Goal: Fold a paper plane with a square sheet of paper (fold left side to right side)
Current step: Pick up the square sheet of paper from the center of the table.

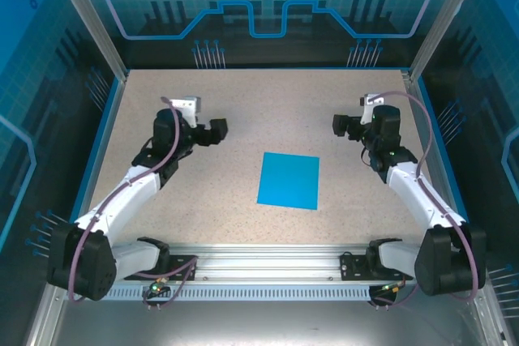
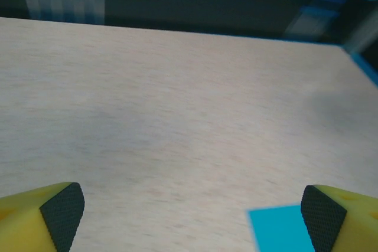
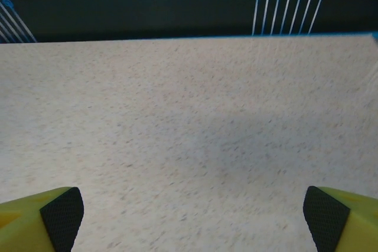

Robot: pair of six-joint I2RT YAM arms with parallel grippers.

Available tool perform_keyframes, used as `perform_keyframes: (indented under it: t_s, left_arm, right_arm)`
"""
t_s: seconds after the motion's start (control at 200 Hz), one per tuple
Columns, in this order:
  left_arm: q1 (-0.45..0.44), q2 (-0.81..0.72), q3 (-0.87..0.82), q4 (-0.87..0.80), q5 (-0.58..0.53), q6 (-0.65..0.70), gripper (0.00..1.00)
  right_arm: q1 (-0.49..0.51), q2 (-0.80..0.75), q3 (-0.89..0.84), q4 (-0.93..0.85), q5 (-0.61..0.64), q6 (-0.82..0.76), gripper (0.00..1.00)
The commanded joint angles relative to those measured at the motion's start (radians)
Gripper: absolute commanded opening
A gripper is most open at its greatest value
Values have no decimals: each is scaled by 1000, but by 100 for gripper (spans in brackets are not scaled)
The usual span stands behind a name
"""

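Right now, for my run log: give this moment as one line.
stage: no fold yet | square sheet of paper: flat, unfolded | left gripper: open, clear of paper | right gripper: open, clear of paper

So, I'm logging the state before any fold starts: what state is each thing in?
square sheet of paper: flat on the table, unfolded, untouched.
left pincer: open, empty, clear of the paper.
right pincer: open, empty, clear of the paper.
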Motion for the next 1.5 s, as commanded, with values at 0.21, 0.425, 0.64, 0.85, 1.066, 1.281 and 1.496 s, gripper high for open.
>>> perform_keyframes:
  t_s: [0.21, 0.425, 0.64, 0.85, 1.066, 1.281, 1.496]
  left_arm:
    - [-323, 255, 80, -199, 259, -197, 98]
    - [-415, 422, 122, -149, 285, -236, 98]
    - [-428, 509, 129, -136, 299, -254, 98]
    - [-429, 562, 146, -166, 293, -254, 98]
    - [-430, 588, 145, -184, 278, -246, 99]
    - [-429, 587, 135, -177, 264, -246, 98]
    - [-430, 574, 130, -160, 263, -246, 98]
  right_arm:
    - [210, 254, 124, -450, -95, 215, 99]
    - [311, 466, 252, -518, -11, 254, 100]
    - [335, 580, 329, -570, 37, 253, 99]
    - [354, 645, 343, -607, -14, 273, 99]
    - [407, 674, 334, -608, -136, 285, 94]
    - [450, 658, 323, -598, -230, 277, 83]
    - [449, 633, 316, -592, -236, 248, 67]
